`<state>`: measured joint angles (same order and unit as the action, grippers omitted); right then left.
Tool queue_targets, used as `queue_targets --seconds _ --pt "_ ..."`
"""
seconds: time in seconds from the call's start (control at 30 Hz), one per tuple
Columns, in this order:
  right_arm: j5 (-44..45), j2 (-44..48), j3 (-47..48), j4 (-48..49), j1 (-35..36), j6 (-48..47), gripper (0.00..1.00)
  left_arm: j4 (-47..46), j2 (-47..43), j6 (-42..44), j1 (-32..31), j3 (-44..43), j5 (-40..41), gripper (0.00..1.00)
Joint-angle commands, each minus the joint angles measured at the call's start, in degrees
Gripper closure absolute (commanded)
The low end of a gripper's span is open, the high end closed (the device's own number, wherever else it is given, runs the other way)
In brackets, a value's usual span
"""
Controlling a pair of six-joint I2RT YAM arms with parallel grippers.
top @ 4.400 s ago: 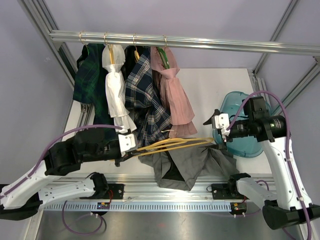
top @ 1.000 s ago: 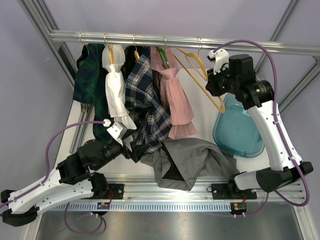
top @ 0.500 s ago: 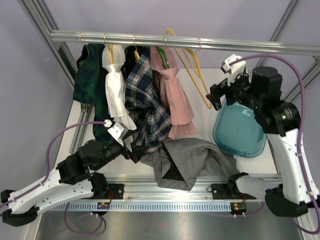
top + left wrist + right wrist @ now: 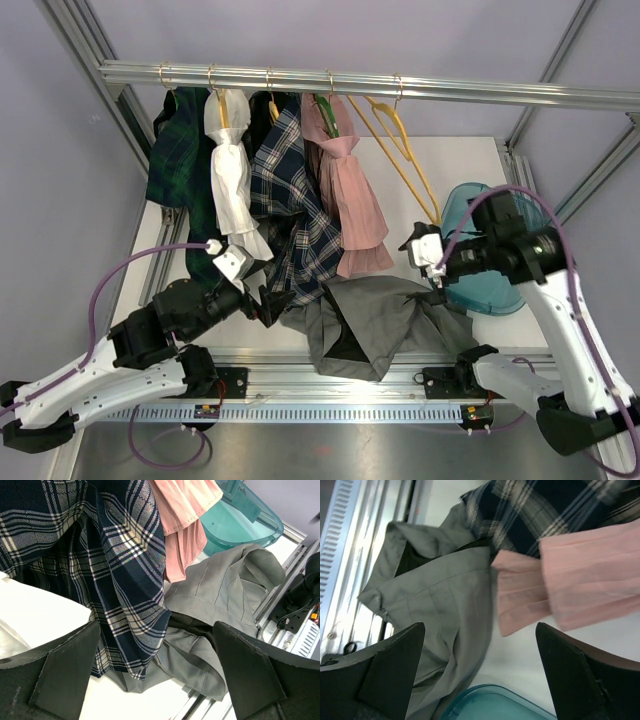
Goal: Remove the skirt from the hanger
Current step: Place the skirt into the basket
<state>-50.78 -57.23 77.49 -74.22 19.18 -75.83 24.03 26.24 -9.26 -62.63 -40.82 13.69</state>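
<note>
The grey skirt (image 4: 385, 322) lies crumpled on the table (image 4: 455, 170) at the lower centre of the overhead view, off any hanger and touching neither gripper. Its right edge lies against the teal bin (image 4: 490, 262). In the left wrist view the skirt (image 4: 220, 610) fills the centre right, with the bin (image 4: 240, 520) in the upper right corner.

The empty yellow hanger (image 4: 405, 155) hangs from the rail (image 4: 350, 82) at the upper centre right, just right of the pink skirt (image 4: 345, 190). Nothing hangs on it.

Further left on the rail hang the plaid skirt (image 4: 290, 200), a white garment (image 4: 232, 175) and a dark green plaid garment (image 4: 180, 160). The hems of the plaid skirt (image 4: 115, 585) and the pink skirt (image 4: 182, 525) hang just above the grey skirt in the left wrist view.

Left gripper (image 4: 268, 300): at the lower left of centre, just beside the grey skirt's left edge and below the plaid hem. Jaws stand wide; both fingers (image 4: 65, 675) frame the view with nothing between them.

Right gripper (image 4: 430, 268): at the centre right, over the bin's left rim and the skirt's upper right corner. Jaws wide, empty; its fingers (image 4: 390, 670) sit at the two lower corners of its view, above the grey skirt (image 4: 440, 605) and the pink hem (image 4: 560, 595).
</note>
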Motion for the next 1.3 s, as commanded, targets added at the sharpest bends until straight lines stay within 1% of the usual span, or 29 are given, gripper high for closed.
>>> queue_targets --seconds 0.0,0.03,0.07,0.2,0.27,0.3,0.33,0.4,0.43,0.53,0.63,0.67,0.7,0.77,0.8,0.87,0.9,0.93,1.0,1.07,1.1,1.17,1.2,1.27 --pt "1.5 -4.0 -5.0 -11.1 1.8 -7.9 0.01 -3.0 -0.2 -1.9 0.1 -0.3 -0.7 0.01" --pt "5.3 -4.6 -6.3 -9.2 2.3 -4.6 0.01 -3.3 0.0 -2.2 0.1 -0.1 -0.9 0.01" --pt "7.2 -5.1 -8.6 -5.8 3.7 -3.2 0.00 -3.4 0.0 -2.3 0.1 0.0 -1.5 0.01" --pt "14.2 -6.5 -13.4 0.6 6.4 5.1 0.01 -3.4 0.3 -3.5 0.1 0.7 -2.1 0.01" --pt "18.3 -6.1 -16.9 6.3 7.4 8.1 0.01 -3.2 0.2 -3.8 0.1 1.1 -2.2 0.01" --pt "21.2 -5.3 -18.2 8.5 7.8 11.0 0.01 -3.3 0.0 -4.1 0.1 1.2 -2.2 0.01" --pt "22.9 -4.9 -20.8 13.3 8.1 12.7 0.00 -3.4 0.0 -4.1 0.1 1.4 -2.2 0.01" --pt "26.5 -4.1 -22.9 16.9 8.9 15.9 0.00 -3.3 -0.2 -4.3 0.1 1.5 -2.2 0.01" --pt "27.4 -4.1 -24.5 20.0 9.2 16.8 0.01 -3.3 -0.2 -4.3 0.1 1.5 -2.1 0.01" --pt "29.8 -4.1 -26.7 24.2 9.2 19.1 0.02 -3.1 0.0 -4.3 0.1 1.4 -2.0 0.01" --pt "29.8 -4.1 -29.1 25.5 9.2 18.4 0.06 -3.2 -0.1 -4.5 0.1 1.6 -1.8 0.01" --pt "29.3 -3.9 -29.5 25.8 9.2 18.4 0.10 -3.3 -0.1 -4.5 0.1 1.6 -1.7 0.01" --pt "27.9 -3.5 -29.9 25.7 9.2 18.1 0.21 -3.3 0.0 -4.5 0.1 1.6 -1.7 0.01" --pt "26.3 -2.7 -29.9 24.8 9.2 17.9 0.36 -3.0 -0.3 -4.7 0.1 1.6 -1.5 0.01" --pt "25.0 -1.7 -29.5 24.6 9.2 18.4 0.62 -3.0 -0.4 -4.8 0.1 1.6 -1.4 0.01" --pt "23.3 -0.3 -27.4 21.7 9.2 17.9 0.78 -2.5 -0.7 -4.8 0.1 1.4 -1.1 0.01" --pt "20.9 1.5 -26.4 19.9 9.2 16.3 0.86 -2.4 -1.0 -4.8 0.1 1.4 -1.0 0.01" --pt "19.8 2.6 -24.2 16.7 9.1 15.9 0.94 -2.1 -1.1 -4.8 0.1 1.4 -0.7 0.01" --pt "15.3 6.7 -21.8 13.5 9.1 15.0 1.00 -1.5 -1.8 -4.6 0.1 1.2 -0.4 0.01" --pt "13.1 9.7 -18.7 11.7 9.1 16.1 1.00 -0.8 -2.4 -4.3 0.1 0.8 0.1 0.01" --pt "12.3 12.2 -17.7 12.0 9.1 19.6 1.00 -0.5 -2.8 -4.1 0.1 0.7 0.5 0.01" --pt "13.1 14.0 -14.3 14.6 9.1 24.8 1.00 0.7 -3.3 -3.7 0.1 0.1 1.1 0.01" --pt "15.2 15.1 -12.0 15.8 9.1 30.6 1.00 1.1 -3.5 -3.4 0.1 -0.2 1.3 0.01" --pt "18.5 16.4 -9.9 21.5 9.1 39.5 1.00 1.9 -4.3 -2.8 0.1 -0.8 1.9 0.01"
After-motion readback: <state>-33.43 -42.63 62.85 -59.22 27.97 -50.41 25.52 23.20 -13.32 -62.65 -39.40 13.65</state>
